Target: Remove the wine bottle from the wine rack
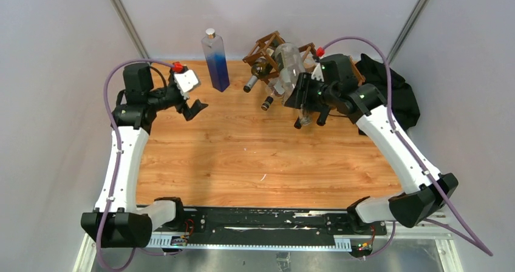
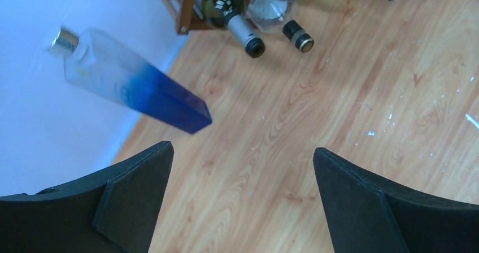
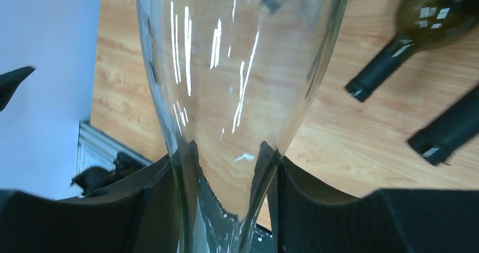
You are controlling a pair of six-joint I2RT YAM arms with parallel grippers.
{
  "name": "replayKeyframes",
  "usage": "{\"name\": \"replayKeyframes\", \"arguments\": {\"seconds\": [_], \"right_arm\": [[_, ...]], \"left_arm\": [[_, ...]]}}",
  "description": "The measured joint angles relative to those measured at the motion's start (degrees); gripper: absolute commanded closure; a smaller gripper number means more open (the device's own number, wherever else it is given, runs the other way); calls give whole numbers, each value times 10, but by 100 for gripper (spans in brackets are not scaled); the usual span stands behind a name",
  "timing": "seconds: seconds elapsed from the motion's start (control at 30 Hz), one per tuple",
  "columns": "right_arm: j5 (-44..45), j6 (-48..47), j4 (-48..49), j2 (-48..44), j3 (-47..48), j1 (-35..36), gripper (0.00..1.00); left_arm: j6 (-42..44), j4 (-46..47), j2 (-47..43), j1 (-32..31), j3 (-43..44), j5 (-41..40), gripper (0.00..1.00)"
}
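wooden bench (image 1: 243,156), white walls (image 1: 54,102). clamped with right pincer (image 3: 226,174) on neck of clear bottle (image 1: 290,65); already out of rack (image 1: 262,44). left pincer (image 2: 243,168) apart, idle.

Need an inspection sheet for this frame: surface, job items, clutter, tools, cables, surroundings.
Surface: wooden table, with a few small white flecks.
Job's things: the rack stands at the far edge. The clear bottle is tilted over it, held by the neck. It is free of the rack. A green bottle and a black-capped bottle lie in the rack.
Clutter: blue bottle upright left of the rack; black cloth to its right.
Grippers: left tool is open and empty. Right tool is shut on the clear bottle's neck.
Cables: a purple cable loops off each arm; no snag seen.
Surroundings: pale walls; metal corner posts and a front rail with wiring.
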Motion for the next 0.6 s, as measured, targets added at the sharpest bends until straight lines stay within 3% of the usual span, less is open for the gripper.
{"name": "replayKeyframes", "arguments": {"seconds": [0.27,0.6], "right_arm": [[-53,-20,-12,38,7,93,100],[-127,-41,-30,89,14,149,100]], "left_arm": [[130,4,-52,-125,-63,-44,0],[340,16,-172,-223,-191,-103,0]]}}
